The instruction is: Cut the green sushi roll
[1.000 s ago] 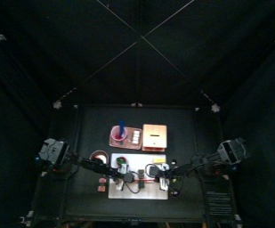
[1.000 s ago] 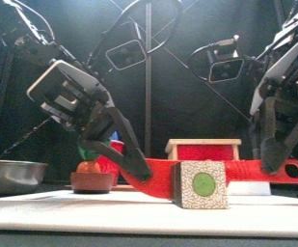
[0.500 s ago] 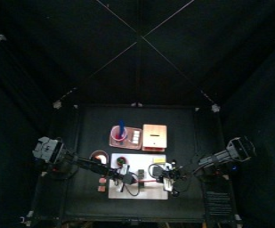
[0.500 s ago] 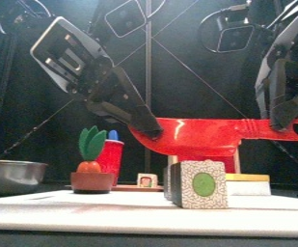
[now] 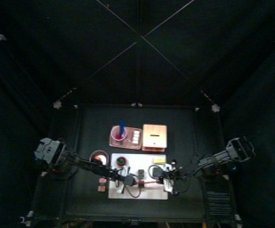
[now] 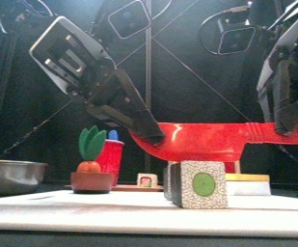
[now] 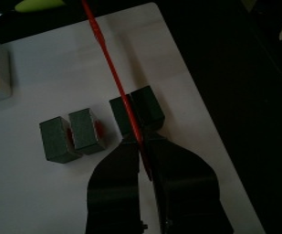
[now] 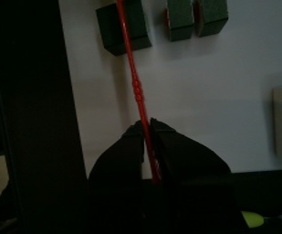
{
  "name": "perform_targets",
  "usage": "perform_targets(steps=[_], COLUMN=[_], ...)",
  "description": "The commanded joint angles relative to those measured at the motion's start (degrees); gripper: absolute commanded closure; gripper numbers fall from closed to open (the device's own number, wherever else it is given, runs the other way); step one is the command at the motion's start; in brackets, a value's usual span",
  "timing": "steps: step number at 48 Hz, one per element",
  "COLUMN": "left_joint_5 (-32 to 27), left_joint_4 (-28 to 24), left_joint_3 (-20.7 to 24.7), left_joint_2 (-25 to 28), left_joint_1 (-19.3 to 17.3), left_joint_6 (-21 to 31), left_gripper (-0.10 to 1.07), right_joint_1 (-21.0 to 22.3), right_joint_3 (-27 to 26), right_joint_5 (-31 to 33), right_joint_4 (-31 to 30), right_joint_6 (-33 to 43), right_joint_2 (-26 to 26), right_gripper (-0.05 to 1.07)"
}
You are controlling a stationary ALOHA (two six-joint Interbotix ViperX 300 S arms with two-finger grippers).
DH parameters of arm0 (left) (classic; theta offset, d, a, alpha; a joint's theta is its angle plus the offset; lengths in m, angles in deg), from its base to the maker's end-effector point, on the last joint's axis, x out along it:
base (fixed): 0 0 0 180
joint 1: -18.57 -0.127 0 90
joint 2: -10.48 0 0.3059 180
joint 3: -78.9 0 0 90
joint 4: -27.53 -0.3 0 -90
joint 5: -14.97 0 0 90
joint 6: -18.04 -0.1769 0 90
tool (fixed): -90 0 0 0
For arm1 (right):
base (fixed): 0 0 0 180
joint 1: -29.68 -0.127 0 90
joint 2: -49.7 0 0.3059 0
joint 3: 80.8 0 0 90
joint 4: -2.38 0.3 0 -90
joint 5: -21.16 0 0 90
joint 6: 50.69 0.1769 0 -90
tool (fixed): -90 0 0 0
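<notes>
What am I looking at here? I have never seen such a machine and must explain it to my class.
It is a robot with two black arms at a small table. One picture looks straight down, one level across the table, two from cameras on the wrists. The left gripper and right gripper each clamp one end of a red knife, held above the white board. On it lies the green sushi roll, in four pieces.

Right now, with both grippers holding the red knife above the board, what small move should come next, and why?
Probably lower both arms together, straight down. The red knife hangs roughly level between the left gripper and right gripper, clear above the green sushi roll, and both wrist views show its edge crossing that roll on the white board.
</notes>
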Motion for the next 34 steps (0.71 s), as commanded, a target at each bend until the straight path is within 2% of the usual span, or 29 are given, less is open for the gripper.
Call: perform_targets(steps=[1,34], left_joint_5=[-1.5,-3.0], left_joint_4=[-0.3,1.5], left_joint_3=[-0.2,-0.2], left_joint_2=[-0.5,-0.1], left_joint_1=[3.6,4.0], left_joint_6=[-0.3,-0.2], left_gripper=[0.61,0.61], right_joint_1=[0.2,0.1], right_joint_3=[0.2,-0.1], right_joint_5=[1.4,1.5], right_joint_4=[0.0,0.6], right_joint_6=[0.3,0.3], right_joint_2=[-0.6,0.4], right_gripper=[0.58,0.58])
